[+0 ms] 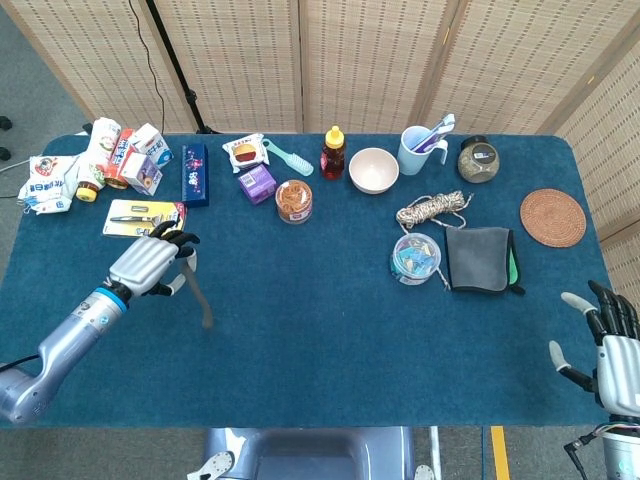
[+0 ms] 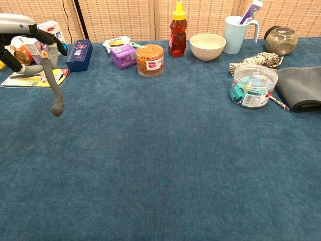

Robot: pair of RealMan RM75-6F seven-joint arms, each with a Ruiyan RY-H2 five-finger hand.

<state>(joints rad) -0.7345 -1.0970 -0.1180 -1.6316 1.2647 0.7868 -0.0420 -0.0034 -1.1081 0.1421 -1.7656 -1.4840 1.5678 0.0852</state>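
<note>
Grey strap dangles from the left robot hand, pinched in its fingers above the blue surface. Just beyond lies one razor pack. The right robot hand, fingers spread, holds nothing at the surface's near right corner.

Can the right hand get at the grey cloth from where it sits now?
Probably yes. The right hand is open at the table's near right corner and holds nothing. The blue tabletop between it and the grey cloth looks bare; the clip tub sits on the cloth's left side.
</note>
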